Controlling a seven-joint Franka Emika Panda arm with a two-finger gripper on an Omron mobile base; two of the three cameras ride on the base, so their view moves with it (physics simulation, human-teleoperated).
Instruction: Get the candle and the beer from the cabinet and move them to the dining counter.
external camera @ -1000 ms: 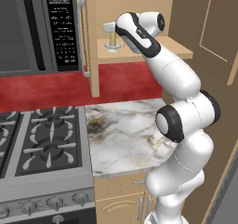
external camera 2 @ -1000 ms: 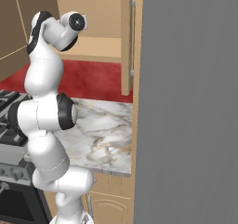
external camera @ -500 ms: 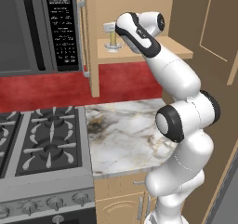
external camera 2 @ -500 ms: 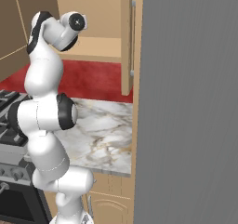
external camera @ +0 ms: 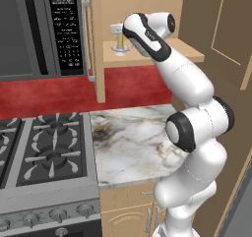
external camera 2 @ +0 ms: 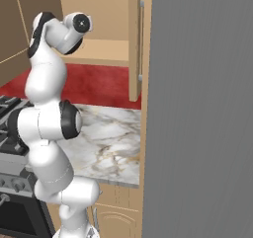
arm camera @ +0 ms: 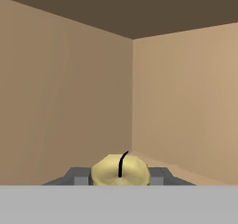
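Presently the candle [arm camera: 120, 170] stands upright on the bottom board of the open cabinet [external camera: 147, 54], near its left wall, above the short marble counter [external camera: 133, 142] beside the gas stove [external camera: 44, 152]. In the hand view its pale yellow top and black wick sit squarely between the two dark fingertips [arm camera: 79, 177], which flank it closely on both sides; the jaws appear clenched on the candle stick. In the left base view the gripper [external camera: 127, 34] is hard against the candle, with the silver holder showing just below it.

Risks noted:
- The grip looks to be on the slim stick, not the holder. If the stick sits loosely, the holder may stay behind or drop on lifting.
- The cabinet's left wall stands just beside the candle. A careless withdrawal could knock the candle against it and tilt it in the jaws.
- A slim, smooth stick may slip or swivel during the drive to the dining counter.

The beer cannot be located.
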